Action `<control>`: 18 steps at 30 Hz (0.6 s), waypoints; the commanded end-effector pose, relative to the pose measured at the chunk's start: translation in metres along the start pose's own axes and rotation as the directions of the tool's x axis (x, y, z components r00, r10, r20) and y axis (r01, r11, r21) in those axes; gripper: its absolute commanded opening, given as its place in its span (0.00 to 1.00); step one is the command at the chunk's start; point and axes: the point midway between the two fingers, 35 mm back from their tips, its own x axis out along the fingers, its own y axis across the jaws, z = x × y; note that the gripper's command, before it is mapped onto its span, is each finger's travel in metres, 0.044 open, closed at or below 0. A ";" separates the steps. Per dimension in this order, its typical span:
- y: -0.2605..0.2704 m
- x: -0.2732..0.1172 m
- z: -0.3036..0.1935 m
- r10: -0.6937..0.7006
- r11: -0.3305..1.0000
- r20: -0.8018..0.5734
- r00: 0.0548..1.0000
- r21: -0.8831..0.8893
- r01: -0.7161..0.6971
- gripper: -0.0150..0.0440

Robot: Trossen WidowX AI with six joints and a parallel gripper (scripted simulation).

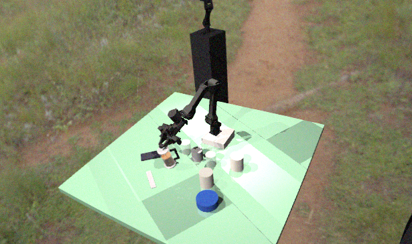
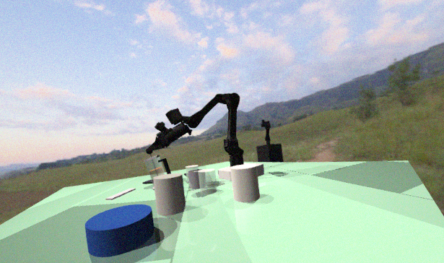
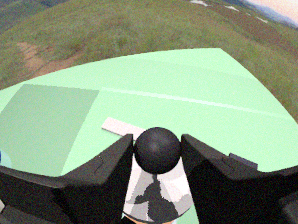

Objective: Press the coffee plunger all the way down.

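Observation:
The coffee press (image 1: 167, 161) (image 2: 154, 168) stands upright on the pale green table (image 1: 100, 177) (image 2: 313, 224), with its black handle (image 1: 177, 154) (image 2: 166, 165) toward the arm's base. An orange-brown band and dark contents show through its clear wall. My gripper (image 1: 161, 146) (image 2: 149, 151) (image 3: 157, 140) is shut on the round black plunger knob (image 3: 157, 156), one finger on each side. The knob is a little above the press's pale lid (image 3: 145, 192), with a short stretch of rod showing below it in the wrist view. The fingers hide the knob in the top and exterior views.
A dark flat slab (image 1: 149, 155) (image 3: 243, 161) lies beside the press, and a pale strip (image 1: 151, 179) (image 2: 120, 193) in front of it. A grey mug (image 1: 197, 155), pale cups (image 1: 185, 146) (image 1: 210, 158), two beige cylinders (image 1: 206, 178) (image 1: 237, 162) and a blue disc (image 1: 207, 201) (image 2: 120, 231) stand to the right.

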 end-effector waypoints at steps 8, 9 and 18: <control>0.000 0.004 -0.005 -0.001 1.000 -0.021 1.000 0.010 0.001 0.46; 0.000 0.004 -0.005 -0.001 1.000 -0.021 1.000 0.010 0.001 0.46; 0.000 0.004 -0.005 -0.001 1.000 -0.021 1.000 0.010 0.001 0.46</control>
